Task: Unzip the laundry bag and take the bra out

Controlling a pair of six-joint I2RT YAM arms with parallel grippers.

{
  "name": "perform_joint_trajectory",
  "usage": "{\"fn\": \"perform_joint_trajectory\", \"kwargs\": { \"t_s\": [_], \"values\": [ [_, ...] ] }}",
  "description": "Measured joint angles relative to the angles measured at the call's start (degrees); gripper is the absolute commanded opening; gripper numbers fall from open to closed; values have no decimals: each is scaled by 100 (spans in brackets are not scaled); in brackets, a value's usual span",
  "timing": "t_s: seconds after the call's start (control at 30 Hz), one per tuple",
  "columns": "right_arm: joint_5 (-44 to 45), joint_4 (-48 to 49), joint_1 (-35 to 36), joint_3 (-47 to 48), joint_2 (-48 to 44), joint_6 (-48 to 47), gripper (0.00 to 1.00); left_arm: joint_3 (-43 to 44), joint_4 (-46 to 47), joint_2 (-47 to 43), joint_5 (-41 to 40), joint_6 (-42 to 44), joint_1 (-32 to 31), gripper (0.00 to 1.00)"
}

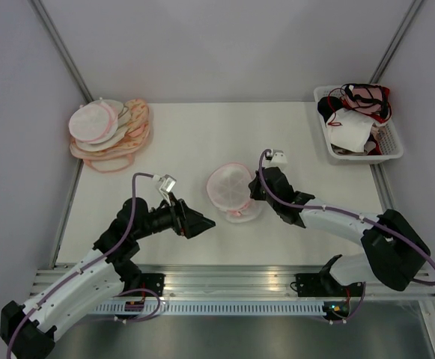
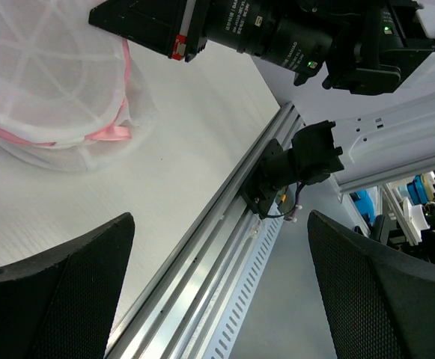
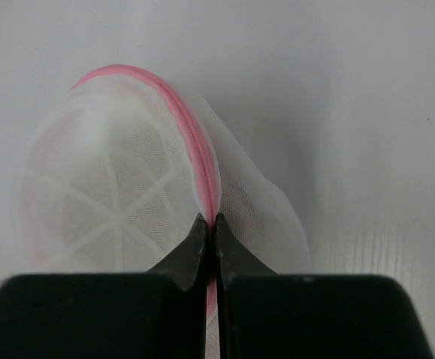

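The laundry bag [image 1: 228, 188] is a round white mesh pouch with a pink zip rim, lying at mid-table; it also shows in the left wrist view [image 2: 45, 75] and the right wrist view [image 3: 105, 194]. My right gripper [image 1: 251, 191] reaches it from the right. In the right wrist view that gripper [image 3: 210, 218] is shut, its tips pinching the pink zip rim [image 3: 195, 142]. My left gripper [image 1: 202, 224] hangs open just left of and nearer than the bag, nothing between its fingers [image 2: 218, 217]. The bra is not visible; the mesh hides what is inside.
A pile of similar pink- and orange-rimmed pouches [image 1: 108, 134] sits at the back left. A white basket [image 1: 397, 149] with white, black and red-strapped garments stands at the back right. An aluminium rail [image 1: 224, 280] runs along the near table edge.
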Motion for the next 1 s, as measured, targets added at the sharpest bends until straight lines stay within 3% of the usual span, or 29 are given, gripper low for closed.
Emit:
{"fn": "perform_joint_trajectory", "kwargs": {
  "t_s": [0.13, 0.33, 0.47, 0.67, 1.0],
  "values": [
    [-507, 39, -136, -50, -319, 59, 0, -17, -2, -4, -2, -9, 0, 100],
    [-1241, -273, -144, -68, -1598, 708, 1, -17, 0, 160, -7, -24, 0, 100],
    [-1488, -212, -144, -450, -2459, 1628, 0, -48, 103, 409, -28, -245, 0, 100],
    [-1421, -138, -144, -1766, -3672, 3265, 0, -361, 879, 498, -212, -1182, -59, 100],
    [-748, -568, -144, -2896, -5757, 5130, 0, -680, 1683, 1314, -1727, -2743, -1589, 100]
  ]
}}
